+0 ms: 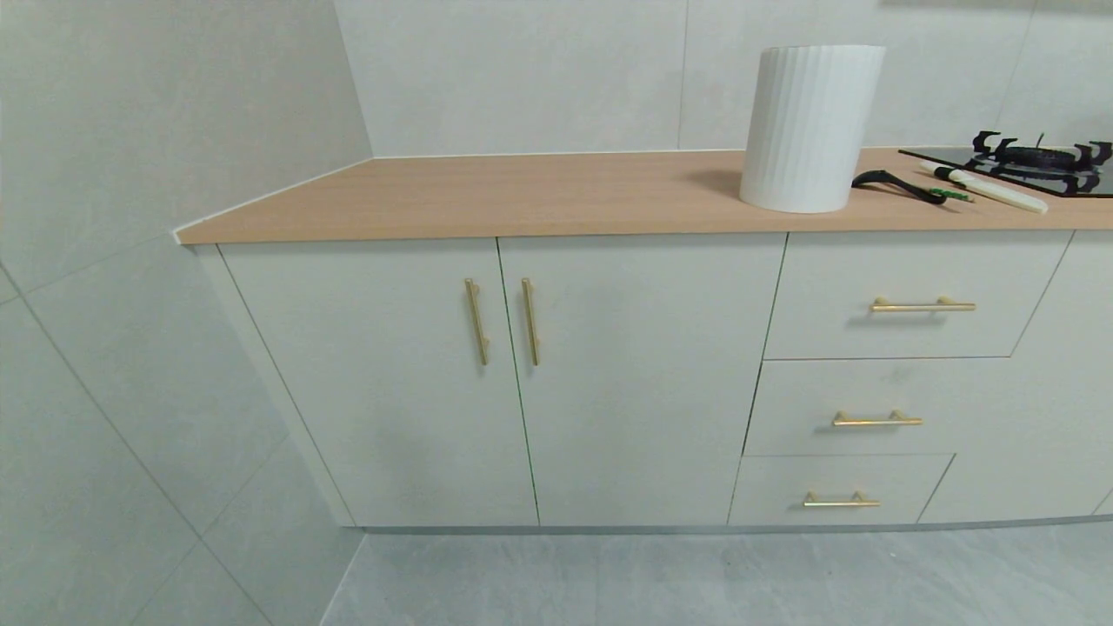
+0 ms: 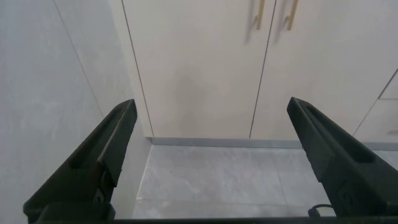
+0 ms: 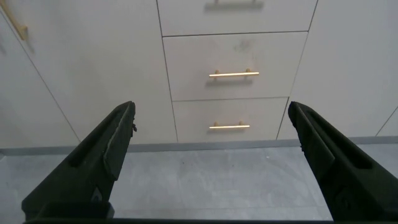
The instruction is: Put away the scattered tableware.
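On the wooden countertop [image 1: 522, 196], at its right end, lie a black ladle-like utensil [image 1: 900, 185] and a cream-handled utensil [image 1: 987, 187] with a black part. A tall white ribbed holder [image 1: 809, 126] stands just left of them. My left gripper [image 2: 211, 112] is open, held low before the double cabinet doors [image 2: 199, 68], with nothing between its fingers. My right gripper [image 3: 211, 115] is open too, facing the lower drawers [image 3: 236, 65], and holds nothing.
A black gas hob [image 1: 1043, 161] sits at the counter's far right. Below are two cabinet doors with gold handles [image 1: 504, 320] and three drawers [image 1: 904, 300]. A tiled wall [image 1: 130, 261] closes the left side. Grey floor [image 1: 696, 578] lies in front.
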